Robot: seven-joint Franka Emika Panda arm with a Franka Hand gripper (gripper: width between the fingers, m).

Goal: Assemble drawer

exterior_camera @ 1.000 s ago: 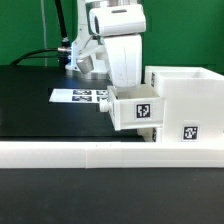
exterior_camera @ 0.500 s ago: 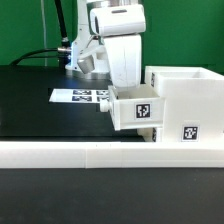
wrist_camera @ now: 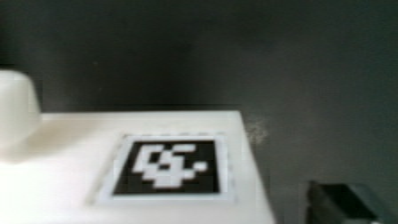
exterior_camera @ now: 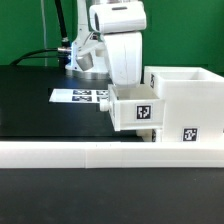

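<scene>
A small white drawer tray [exterior_camera: 135,110] with a square tag sits partly inside the large white shell [exterior_camera: 190,95] at the exterior view's right. The shell has its own tag low on its front. My gripper [exterior_camera: 118,82] hangs just above the tray, with its fingertips inside, hidden behind the tray's near wall. In the wrist view I see a white tagged surface [wrist_camera: 169,165] close below. One dark fingertip [wrist_camera: 356,203] stands far off to one side of it, so the jaws stand apart. The other finger is out of sight. No second tray shows.
The marker board [exterior_camera: 78,97] lies on the black table at the exterior view's left of the tray. A long low white rail [exterior_camera: 90,153] runs along the front. A rounded white shape [wrist_camera: 15,110] shows at the wrist view's edge.
The arm's white body has hardly moved. The tray and shell look unmoved.
</scene>
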